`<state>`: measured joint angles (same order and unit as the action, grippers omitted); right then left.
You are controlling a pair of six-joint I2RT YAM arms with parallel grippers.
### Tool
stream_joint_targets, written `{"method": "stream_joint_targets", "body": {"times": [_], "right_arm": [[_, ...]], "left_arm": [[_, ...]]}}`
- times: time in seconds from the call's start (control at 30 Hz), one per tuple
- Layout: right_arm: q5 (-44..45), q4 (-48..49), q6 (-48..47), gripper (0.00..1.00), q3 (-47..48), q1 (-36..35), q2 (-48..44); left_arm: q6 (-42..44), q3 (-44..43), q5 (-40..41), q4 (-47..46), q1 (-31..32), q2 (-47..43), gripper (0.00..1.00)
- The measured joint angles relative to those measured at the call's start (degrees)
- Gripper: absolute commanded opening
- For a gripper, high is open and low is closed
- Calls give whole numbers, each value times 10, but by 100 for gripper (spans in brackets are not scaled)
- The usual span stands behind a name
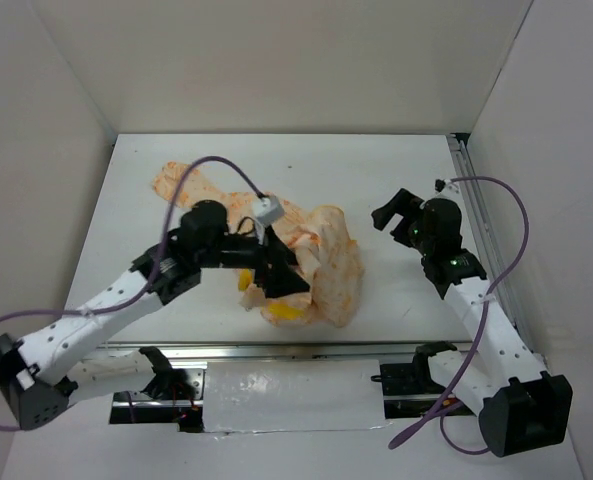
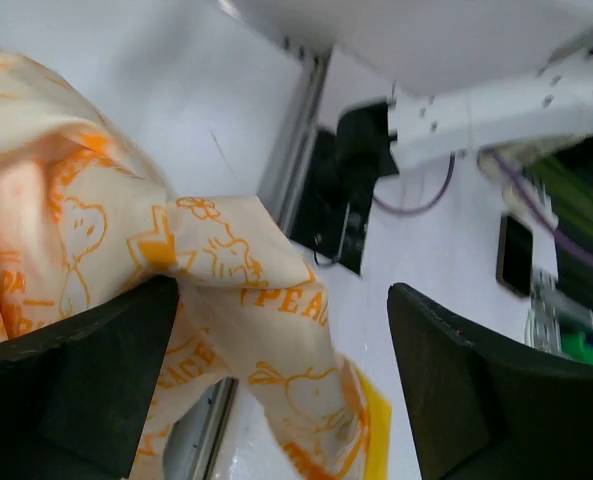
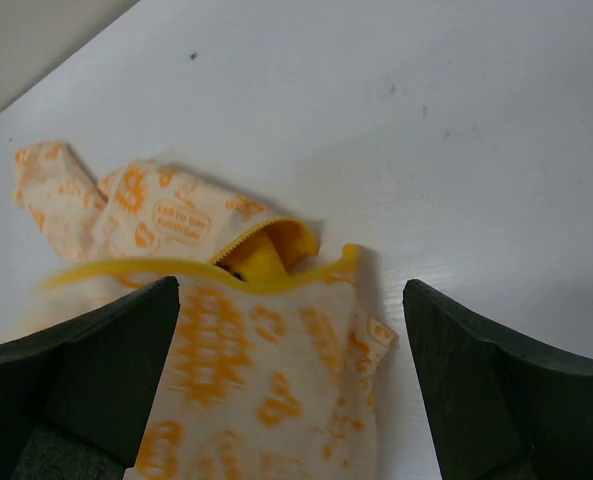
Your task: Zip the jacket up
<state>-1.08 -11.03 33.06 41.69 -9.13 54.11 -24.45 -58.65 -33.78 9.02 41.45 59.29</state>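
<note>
jacket point(image 1: 331, 270) is a crumpled heap mid-table, slightly near of centre, one sleeve or flap trailing toward the far-left corner. soft thin fabric, pale cream-peach with orange cartoon print and lettering, matte and heavily creased. bright yellow lining point(image 1: 288, 312) pokes out at the near edge. table point(image 1: 406, 170) is smooth, matte white, with plain white walls around it.

left gripper point(image 1: 276, 278) is raised over the heap's left side. in the left wrist view the black fingers point(image 2: 86, 380) are spread wide, and a fold of the jacket point(image 2: 226, 260) hangs in the gap, lying against the left finger only (nothing pinched). a yellow edge point(image 2: 376, 425) shows at the bottom of that fold, cut off by the frame.

right gripper point(image 1: 394, 215) is to the right of the heap and apart from it. its fingers point(image 3: 486, 380) are also wide apart, nothing between them. the right wrist view shows a curved yellow zipper strip point(image 3: 176, 268) along an open edge and a pocket of yellow lining point(image 3: 266, 250) behind it. the strip's left end is blurred.

can't find the zipper slider in any view. most of the front opening is buried in folds or under the left arm. bottom of the jacket is cut off in the right wrist view.
</note>
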Motion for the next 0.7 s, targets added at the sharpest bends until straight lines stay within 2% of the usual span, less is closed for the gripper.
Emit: {"method": "stream_joint_targets", "body": {"times": [0.07, 0.17, 0.27, 0.37, 0.5, 0.6, 0.7], "right_arm": [[28, -29, 18, 100, 10, 6, -4], [59, -64, 37, 100, 29, 14, -3], [64, -87, 47, 100, 33, 17, -3], [48, -101, 51, 100, 29, 17, -3], [15, -105, 55, 100, 8, 16, -9], [6, -115, 66, 100, -6, 15, -9], [7, -123, 85, 100, -8, 15, 14]], "left_arm": [[8, -5, 10, 11, 46, 50, 99], [13, -11, 70, 56, 88, 121, 99], [12, -7, 128, 97, 89, 115, 99], [-5, 2, 178, 109, 46, 54, 99], [-42, 0, 220, 117, -82, 18, 99], [-58, -33, 245, 134, -150, 76, 99], [-55, -118, 269, 151, -167, 219, 99]]}}
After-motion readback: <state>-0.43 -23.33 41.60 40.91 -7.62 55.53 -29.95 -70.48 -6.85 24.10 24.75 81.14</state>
